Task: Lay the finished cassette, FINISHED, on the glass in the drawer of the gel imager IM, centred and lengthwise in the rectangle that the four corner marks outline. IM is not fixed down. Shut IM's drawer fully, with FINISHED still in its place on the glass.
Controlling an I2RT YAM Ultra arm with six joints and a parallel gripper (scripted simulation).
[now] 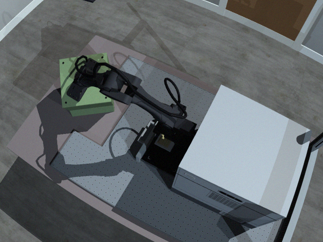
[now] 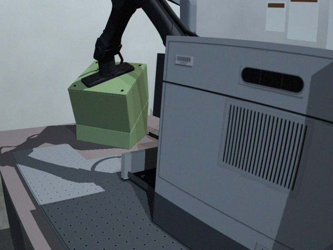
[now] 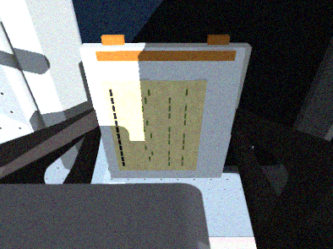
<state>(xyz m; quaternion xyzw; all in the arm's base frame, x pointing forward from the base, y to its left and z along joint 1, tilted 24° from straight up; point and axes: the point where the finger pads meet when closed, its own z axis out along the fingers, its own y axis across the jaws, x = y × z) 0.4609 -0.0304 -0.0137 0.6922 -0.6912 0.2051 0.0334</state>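
Observation:
The cassette FINISHED point(image 3: 169, 113) point(image 1: 164, 144) is a pale plate with an orange bar, two orange tabs and a yellowish gel window with dashed lanes. My gripper point(image 3: 166, 116) point(image 1: 161, 137) is shut on it by its two sides, about midway along, and holds it over the open black drawer point(image 1: 158, 158) point(image 3: 279, 29) of the white imager IM point(image 1: 242, 145) point(image 2: 236, 136). The drawer's pale front panel point(image 1: 140, 148) point(image 2: 133, 161) point(image 3: 46, 46) lies to the cassette's left in the wrist view. One corner mark point(image 2: 143, 175) shows on the glass. In the exterior view the imager hides the gripper and cassette.
The arm stands on a green pedestal point(image 1: 88, 99) point(image 2: 108, 105) at the back left. The imager sits on a perforated grey board point(image 1: 150, 199) point(image 2: 97, 214) over a pinkish table point(image 1: 27, 139). A grey post point(image 2: 188, 11) rises behind the imager.

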